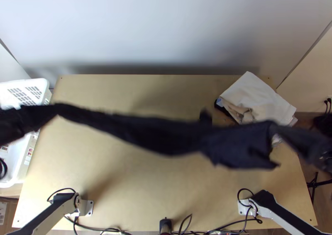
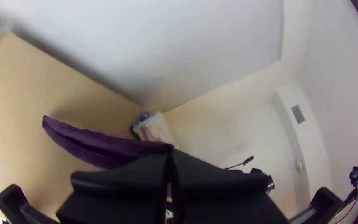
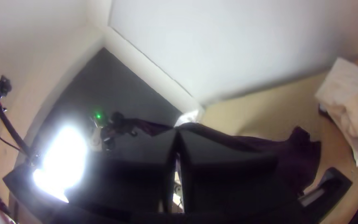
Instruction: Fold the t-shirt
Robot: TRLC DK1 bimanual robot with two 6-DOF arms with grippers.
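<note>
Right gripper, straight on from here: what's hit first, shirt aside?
Likely the white basket, just beyond the right gripper; depth is unclear, so it might pass over toward the wall.

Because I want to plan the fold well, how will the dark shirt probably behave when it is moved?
Likely floppy: the shirt sags between the left end effector and the right end effector. It is probably light, since it looks thin and gathers into a narrow strip. A loose corner hangs free, so it may swing.
</note>
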